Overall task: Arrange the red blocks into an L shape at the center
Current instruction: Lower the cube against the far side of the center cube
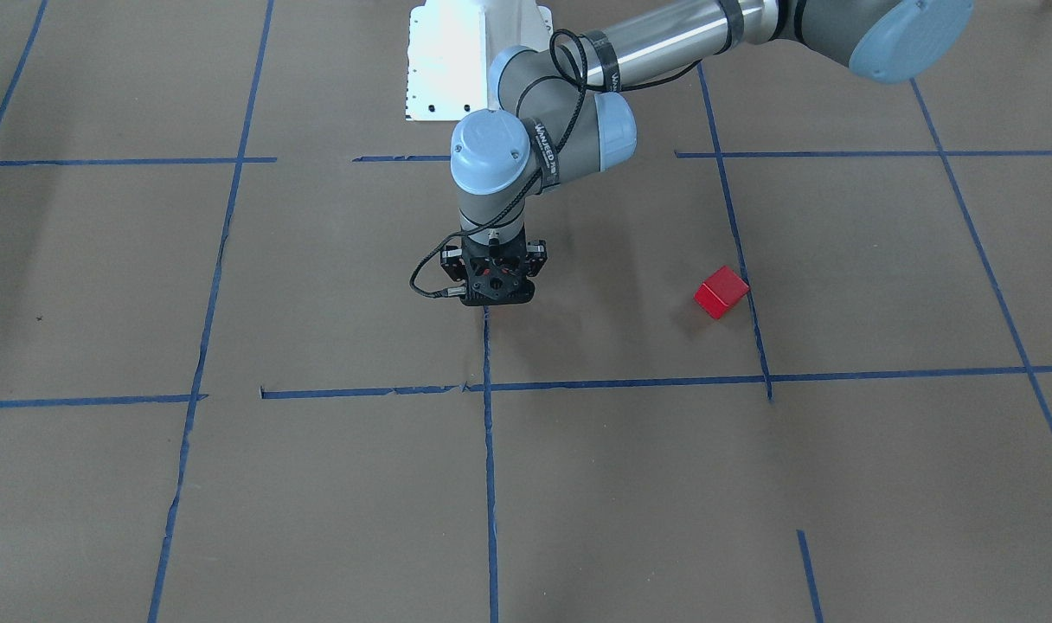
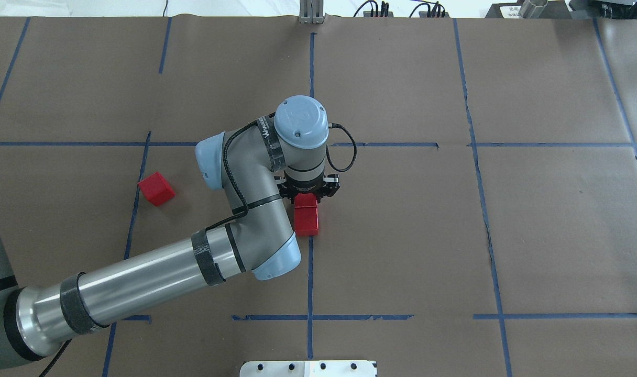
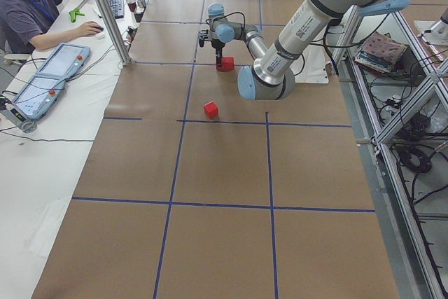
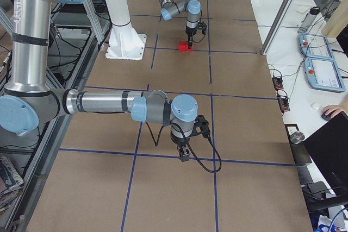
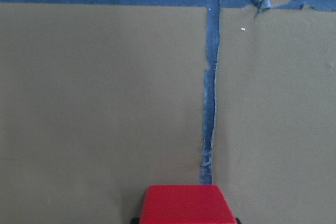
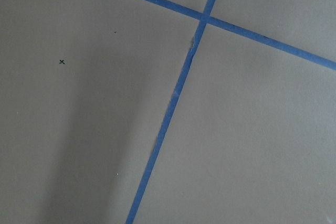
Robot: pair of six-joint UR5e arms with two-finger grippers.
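The left fingers (image 1: 491, 296) stand narrow, closed against both sides of a red block (image 5: 189, 203) down at the desk (image 2: 559, 235). The block sits on the vertical tape line (image 2: 310, 272) in the center (image 2: 392, 225). A second red block (image 2: 307, 223) touches it on the robot's side, in a straight row. A third red block (image 2: 156, 188) lies well apart at the center's left edge. The right fingers (image 4: 184, 155) hang above the desk's right end; I cannot tell whether they are wide or narrow.
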